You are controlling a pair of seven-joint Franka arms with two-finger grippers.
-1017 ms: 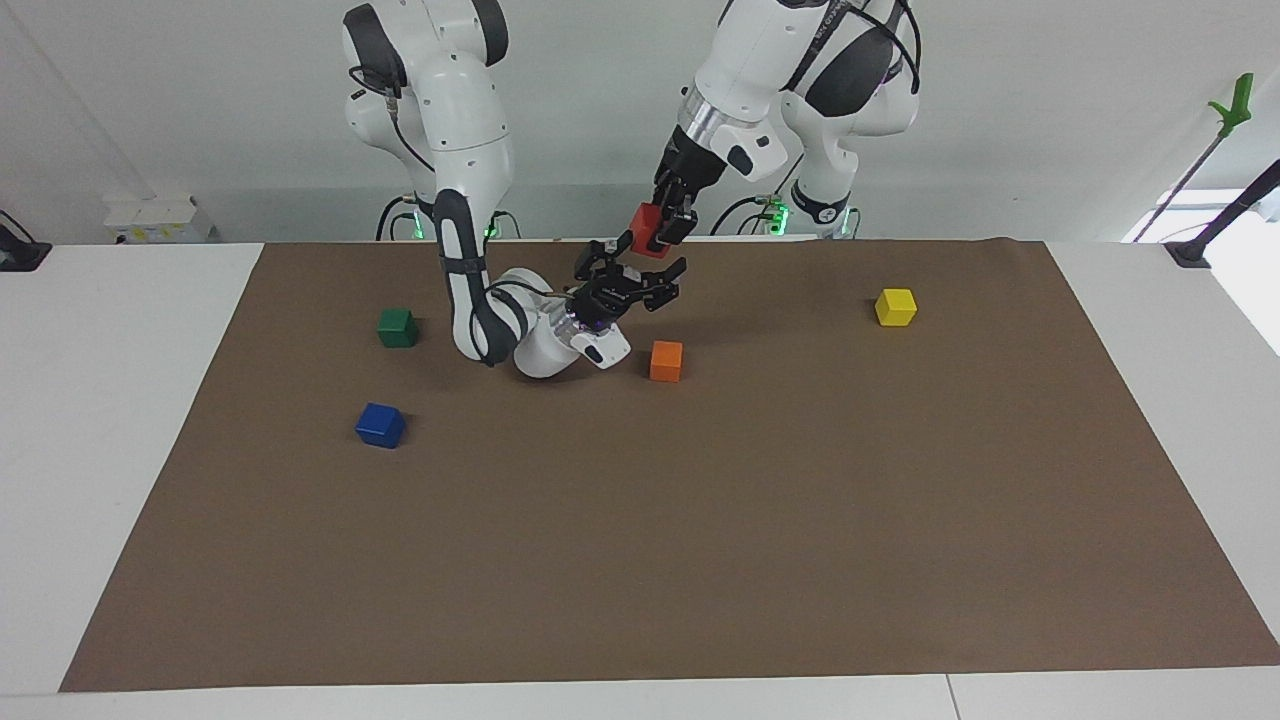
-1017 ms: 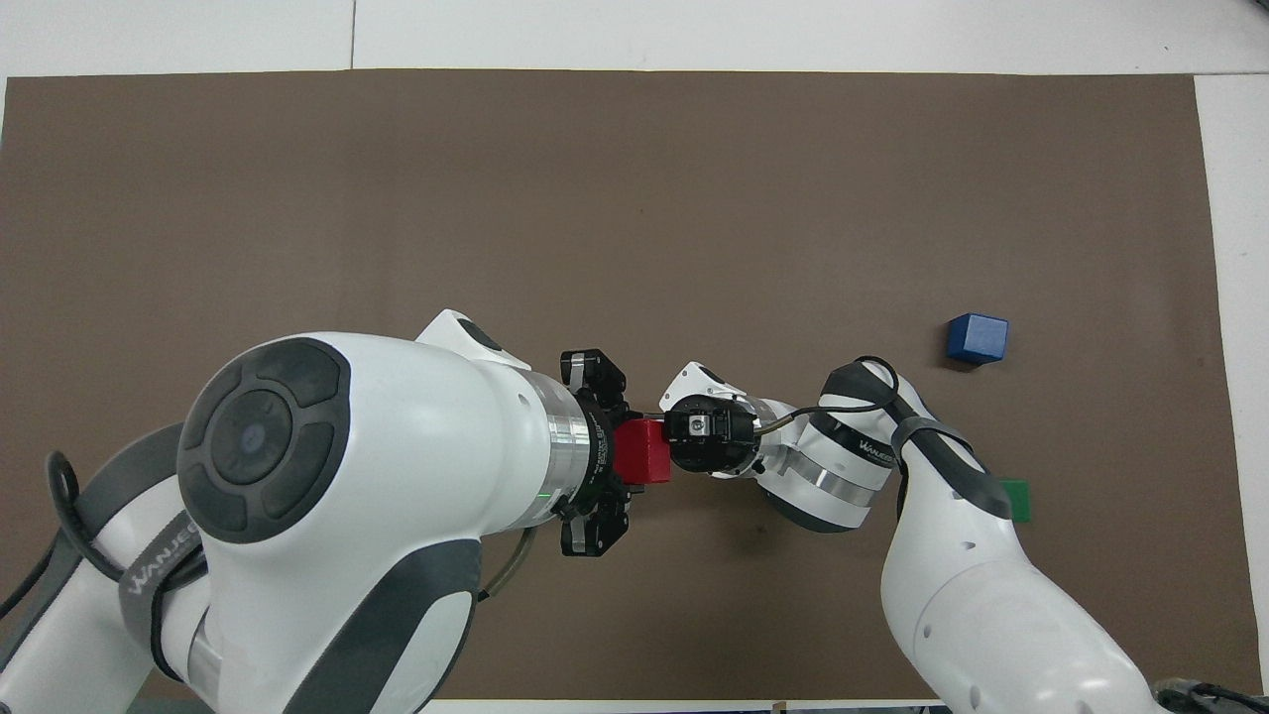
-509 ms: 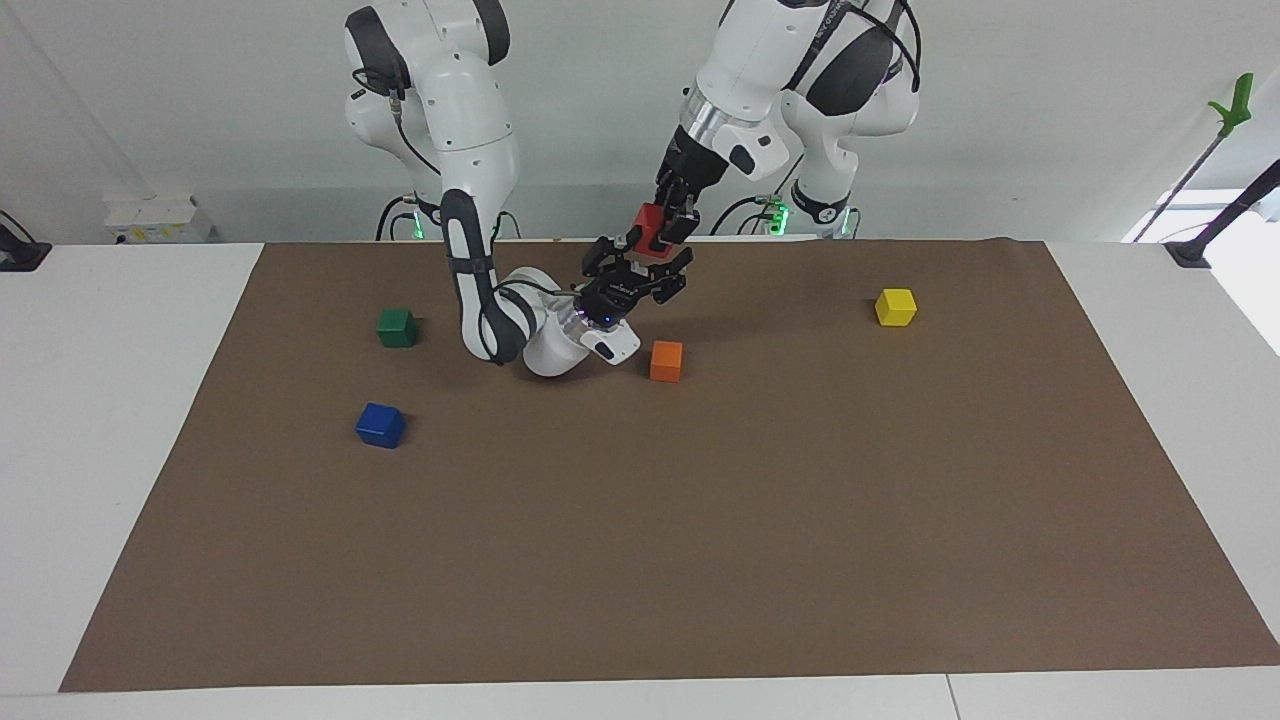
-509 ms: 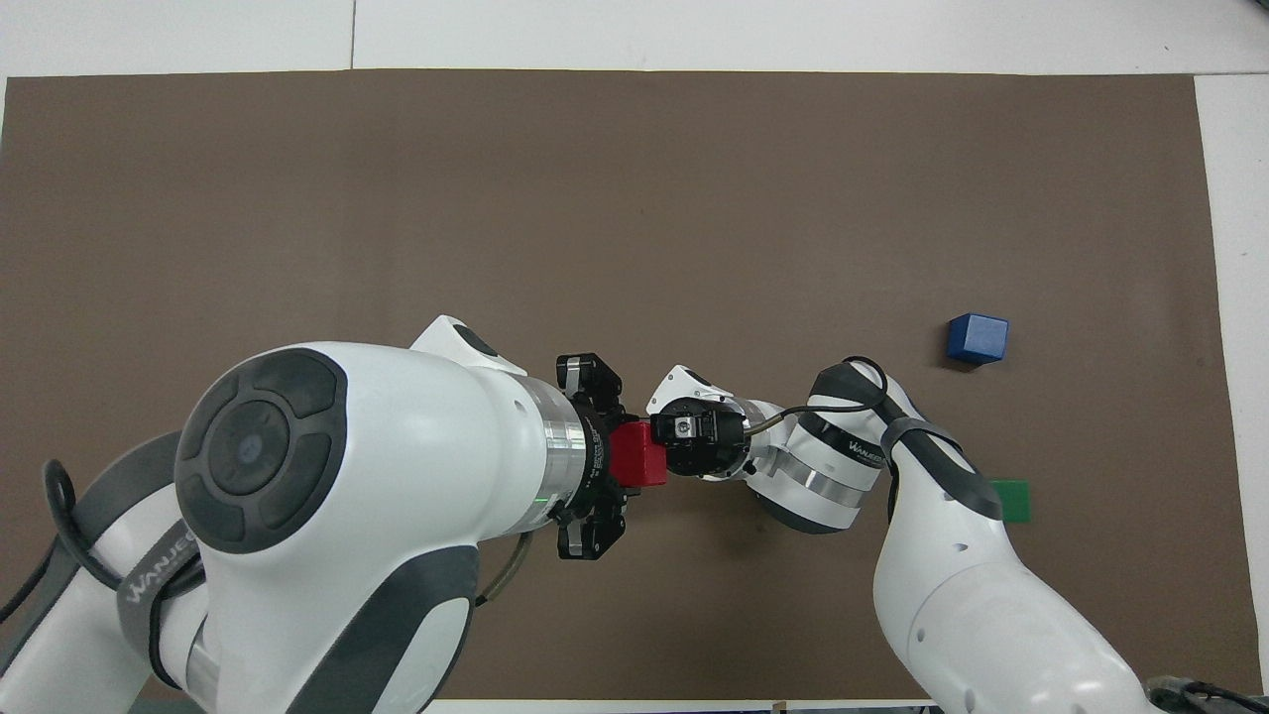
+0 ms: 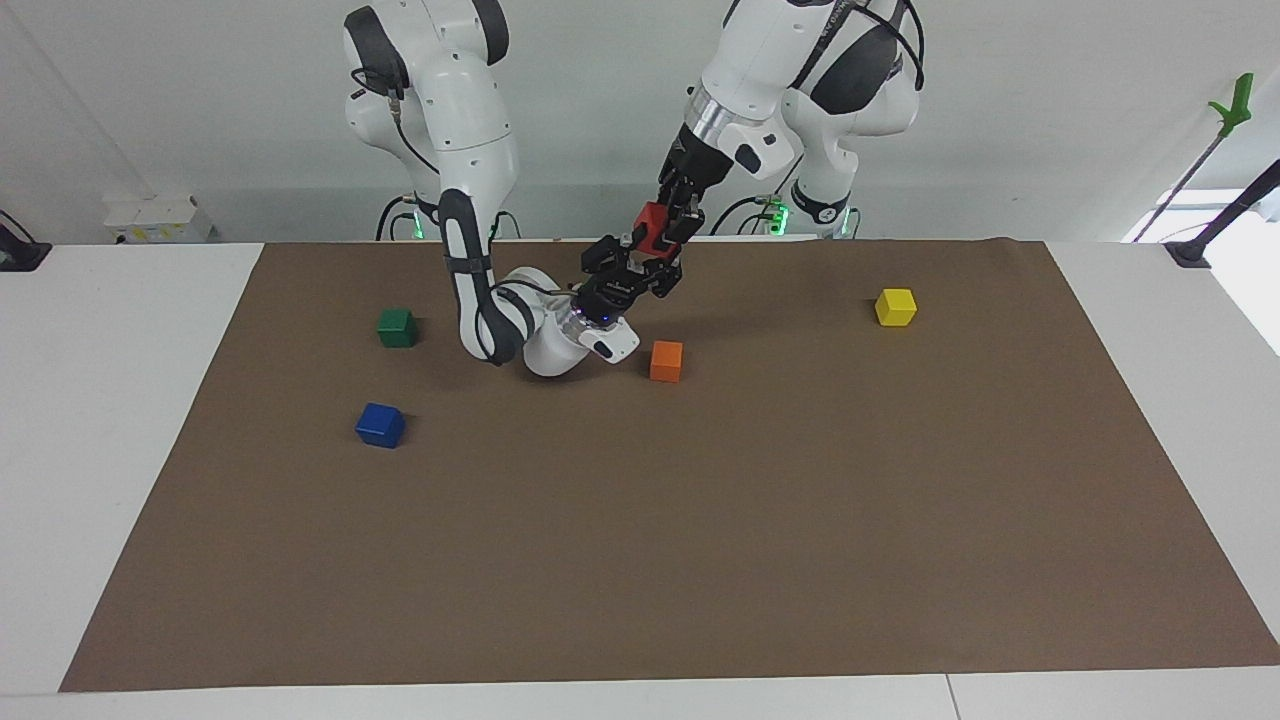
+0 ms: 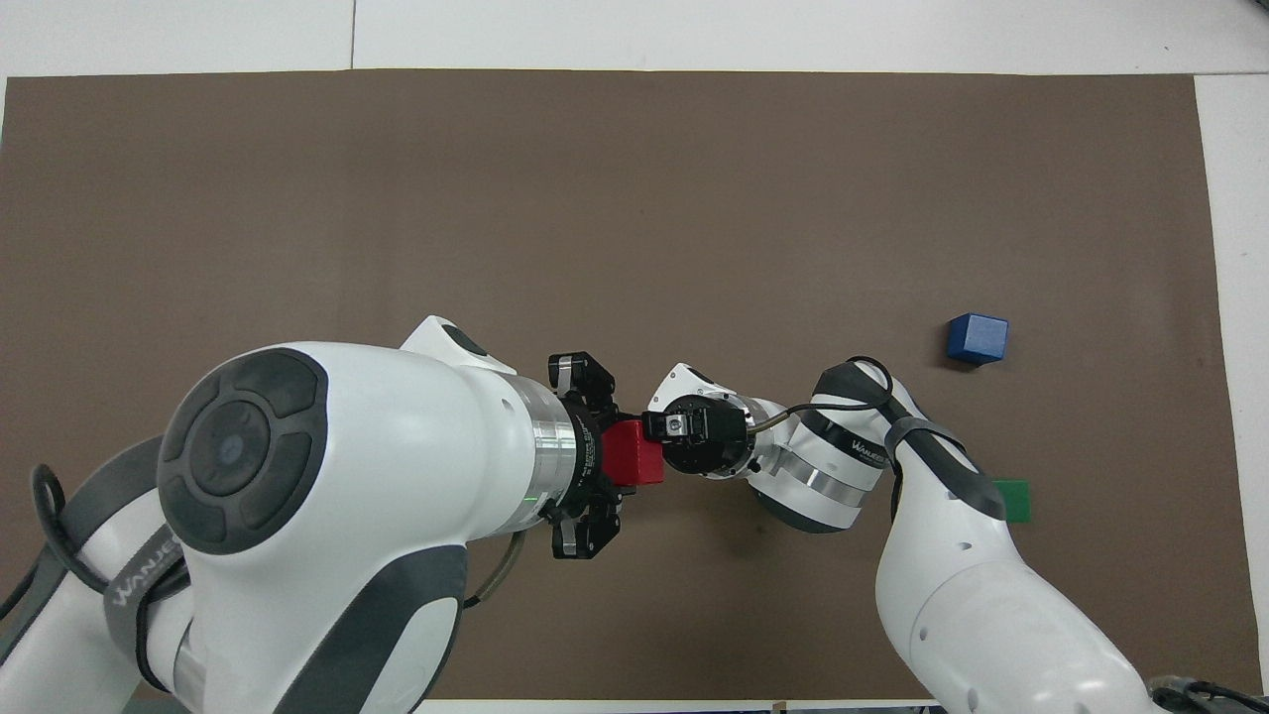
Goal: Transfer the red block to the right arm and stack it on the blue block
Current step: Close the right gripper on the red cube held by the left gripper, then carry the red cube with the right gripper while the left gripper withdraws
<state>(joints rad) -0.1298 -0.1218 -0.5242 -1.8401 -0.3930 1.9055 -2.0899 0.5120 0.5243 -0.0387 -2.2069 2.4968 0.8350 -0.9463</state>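
The red block [image 5: 649, 222] is up in the air over the mat's edge nearest the robots, held by my left gripper [image 5: 662, 238], which is shut on it from above. My right gripper [image 5: 634, 263], with its blue light, points up at the block from below. Its fingers are closed on the block, with their tips at the block's lower end. In the overhead view the red block [image 6: 634, 459] sits between the left gripper [image 6: 607, 458] and the right gripper [image 6: 662, 438]. The blue block [image 5: 380, 425] lies on the mat toward the right arm's end, and it also shows in the overhead view [image 6: 977, 338].
A green block [image 5: 397, 327] lies nearer to the robots than the blue block. An orange block [image 5: 666, 361] lies on the mat just below the two grippers. A yellow block [image 5: 895, 306] lies toward the left arm's end. A brown mat [image 5: 700, 550] covers the table.
My right gripper has risen and closed in on the red block and its fingers have closed on the block's lower end. My left gripper has shifted slightly, still holding the block.
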